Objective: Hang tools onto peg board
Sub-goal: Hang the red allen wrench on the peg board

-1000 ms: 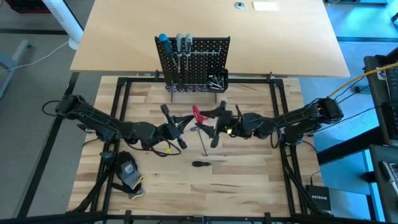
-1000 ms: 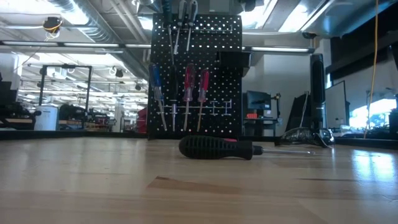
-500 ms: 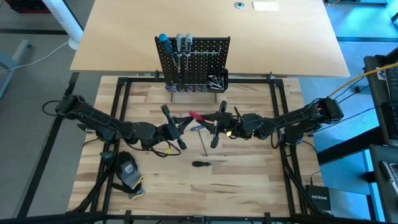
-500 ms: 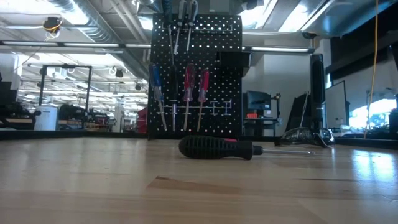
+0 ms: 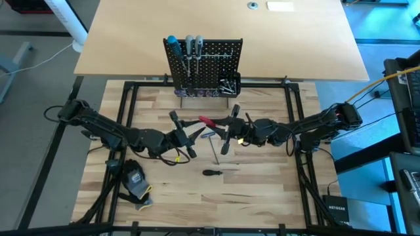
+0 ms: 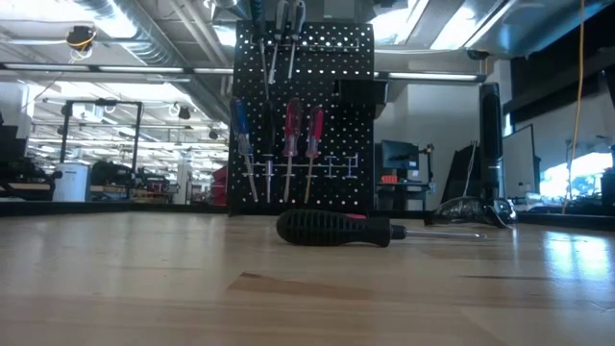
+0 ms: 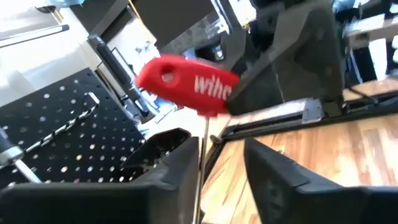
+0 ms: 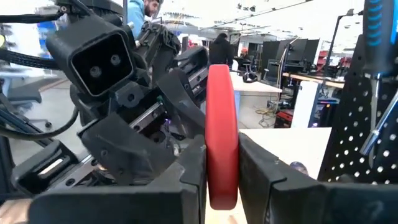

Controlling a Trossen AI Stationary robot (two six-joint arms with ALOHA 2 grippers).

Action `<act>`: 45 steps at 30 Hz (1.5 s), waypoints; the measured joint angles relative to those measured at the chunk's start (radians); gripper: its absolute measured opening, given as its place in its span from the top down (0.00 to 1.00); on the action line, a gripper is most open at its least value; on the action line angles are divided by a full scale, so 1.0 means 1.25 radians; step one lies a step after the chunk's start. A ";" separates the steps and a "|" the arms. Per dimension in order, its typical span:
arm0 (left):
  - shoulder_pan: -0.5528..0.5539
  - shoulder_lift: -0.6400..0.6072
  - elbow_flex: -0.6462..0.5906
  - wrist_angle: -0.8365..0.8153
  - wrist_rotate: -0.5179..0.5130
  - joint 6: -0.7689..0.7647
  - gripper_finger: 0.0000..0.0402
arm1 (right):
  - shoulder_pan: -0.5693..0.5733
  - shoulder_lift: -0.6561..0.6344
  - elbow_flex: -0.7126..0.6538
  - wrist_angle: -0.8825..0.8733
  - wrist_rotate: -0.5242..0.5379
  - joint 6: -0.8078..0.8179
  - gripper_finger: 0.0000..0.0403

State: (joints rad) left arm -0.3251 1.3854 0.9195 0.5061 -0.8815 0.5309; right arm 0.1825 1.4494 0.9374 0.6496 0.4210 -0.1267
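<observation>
Right now, mid-air handover between the two arms, over the middle of the table. T-key (image 7: 186, 84) off the table, red handle pinched flat between the pads of the right gripper (image 8: 222, 155), fingers pressed onto it. Left gripper (image 7: 217, 155) spread, thin shaft running between its fingers with a gap on at least one side; contact on the other side hard to tell. Judged as a release by the left, carry by the right. Key relation: board (image 5: 203, 65) upright at the far edge, well apart from both grippers, straight ahead of the key; right arm the one with the grip, so nearer in effect. Handle lying roughly crosswise between the arms, shaft pointing down toward the table; likely needs turning to drop onto a hook. Free hook for it not made out: upper rows of the board already carrying tools, lower wire hooks too small to read. Shaft tip below the left fingers. Neither gripper in the low view. Black screwdriver (image 5: 216, 172) flat on the table, near edge side. Glove (image 5: 134, 180) beside the left arm.
</observation>
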 joint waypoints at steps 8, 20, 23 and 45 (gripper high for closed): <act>-0.042 -0.110 0.000 -0.187 -0.043 -0.095 0.57 | -0.001 -0.046 0.104 -0.235 0.056 -0.058 0.84; -0.056 -0.223 -0.002 -0.688 0.056 -0.471 0.57 | -0.118 -0.094 0.438 -0.815 0.059 -0.095 0.84; -0.057 -0.220 -0.031 -0.691 0.056 -0.501 0.57 | -0.173 -0.089 0.520 -0.935 0.043 -0.095 0.84; -0.047 -0.207 -0.104 -0.579 0.055 -0.459 0.57 | -0.600 -0.010 0.592 -0.989 -0.444 -0.166 0.84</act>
State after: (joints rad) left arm -0.3834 1.1267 0.7891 -0.2170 -0.8128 -0.0426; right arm -0.5672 1.4374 1.6768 -0.5864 -0.1344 -0.3337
